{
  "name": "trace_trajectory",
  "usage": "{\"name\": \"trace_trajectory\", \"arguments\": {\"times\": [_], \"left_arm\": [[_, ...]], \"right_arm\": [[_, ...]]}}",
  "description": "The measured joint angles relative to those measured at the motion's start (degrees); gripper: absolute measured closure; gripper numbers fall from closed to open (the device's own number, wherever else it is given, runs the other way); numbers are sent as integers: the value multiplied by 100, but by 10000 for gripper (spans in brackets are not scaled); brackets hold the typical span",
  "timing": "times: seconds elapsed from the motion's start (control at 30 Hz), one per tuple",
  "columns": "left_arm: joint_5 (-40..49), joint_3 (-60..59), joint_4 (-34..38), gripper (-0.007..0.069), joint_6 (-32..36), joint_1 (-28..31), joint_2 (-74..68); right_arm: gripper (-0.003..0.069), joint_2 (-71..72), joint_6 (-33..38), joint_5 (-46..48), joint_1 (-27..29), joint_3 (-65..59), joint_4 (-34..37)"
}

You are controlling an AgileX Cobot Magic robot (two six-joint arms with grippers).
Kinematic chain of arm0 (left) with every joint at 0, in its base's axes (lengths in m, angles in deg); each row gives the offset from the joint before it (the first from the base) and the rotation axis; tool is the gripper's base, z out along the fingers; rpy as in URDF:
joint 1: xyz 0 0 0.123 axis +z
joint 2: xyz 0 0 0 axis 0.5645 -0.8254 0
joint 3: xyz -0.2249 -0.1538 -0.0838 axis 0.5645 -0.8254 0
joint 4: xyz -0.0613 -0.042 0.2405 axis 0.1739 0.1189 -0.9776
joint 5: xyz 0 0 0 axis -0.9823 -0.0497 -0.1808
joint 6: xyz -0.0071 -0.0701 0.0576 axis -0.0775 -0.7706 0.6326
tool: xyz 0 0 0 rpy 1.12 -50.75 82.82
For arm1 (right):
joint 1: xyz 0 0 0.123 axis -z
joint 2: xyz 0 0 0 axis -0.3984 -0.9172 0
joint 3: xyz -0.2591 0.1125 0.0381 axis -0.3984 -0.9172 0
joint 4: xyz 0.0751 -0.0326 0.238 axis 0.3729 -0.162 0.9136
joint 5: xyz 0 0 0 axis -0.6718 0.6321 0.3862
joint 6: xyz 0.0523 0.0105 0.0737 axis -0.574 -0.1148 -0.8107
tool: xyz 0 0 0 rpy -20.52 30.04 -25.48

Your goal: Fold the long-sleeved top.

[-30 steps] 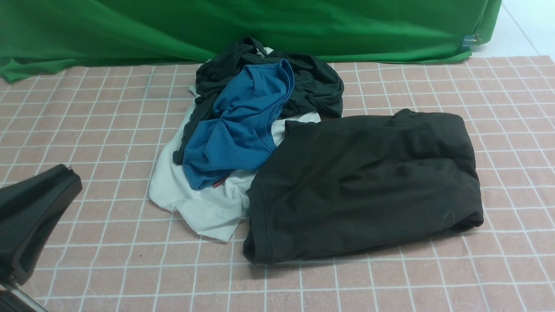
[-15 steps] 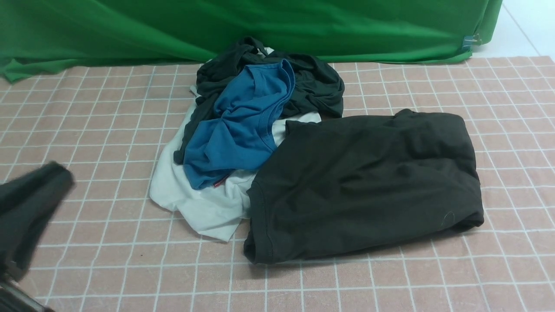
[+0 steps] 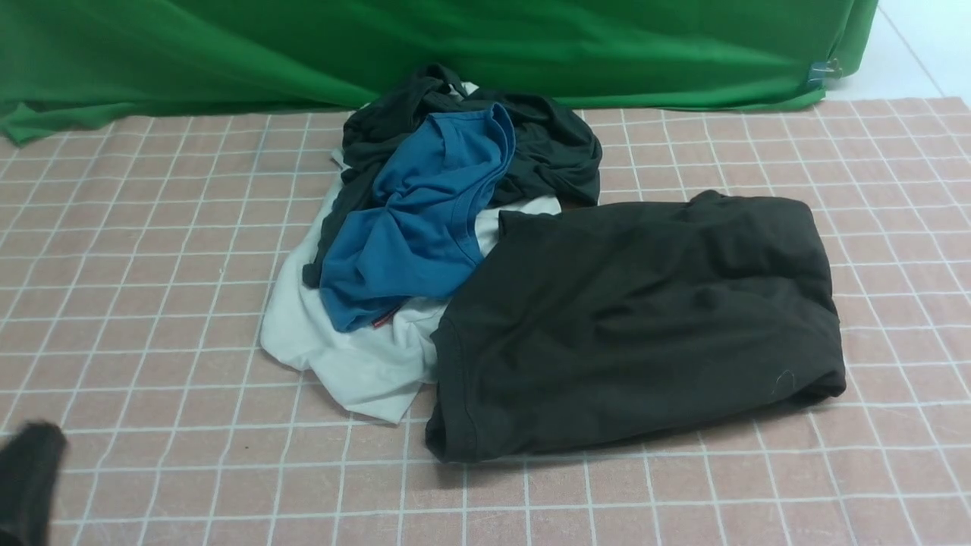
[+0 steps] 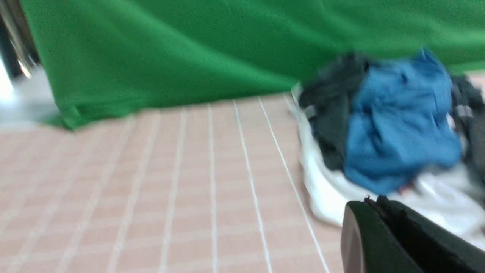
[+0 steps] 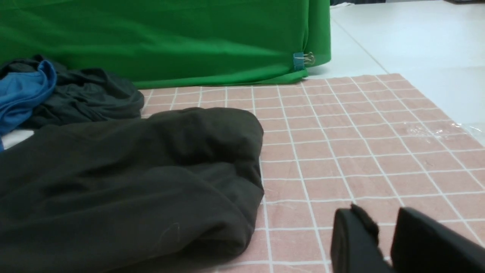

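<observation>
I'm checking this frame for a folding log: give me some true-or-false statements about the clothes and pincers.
1. The long-sleeved top lies folded into a compact block. True.
2. The blue T-shirt lies on top of the folded top. False: it lies on the pile beside it.
3. The right pincer grips the top. False: it holds nothing, jaws slightly apart.
4. The left pincer is shut and empty. True.
5. A white garment lies under the T-shirt. True.

Pink checked tablecloth (image 3: 152, 227), folded long-sleeved top (image 3: 637, 318), white garment (image 3: 356, 364), green backdrop (image 3: 303, 45)
</observation>
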Motion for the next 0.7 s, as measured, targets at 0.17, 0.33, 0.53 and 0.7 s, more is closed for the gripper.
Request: {"name": "trace_trajectory", "arguments": {"times": [0.17, 0.33, 0.53, 0.7], "left_arm": [[181, 0, -19, 605, -69, 0, 14], [202, 0, -25, 605, -69, 0, 14], [203, 0, -50, 605, -69, 0, 14], [203, 0, -61, 605, -64, 0, 14]], "right_arm": [[461, -1, 0, 0, 0, 0, 0], [449, -1, 0, 0, 0, 0, 0], [434, -1, 0, 0, 0, 0, 0], [425, -1, 0, 0, 0, 0, 0]]}}
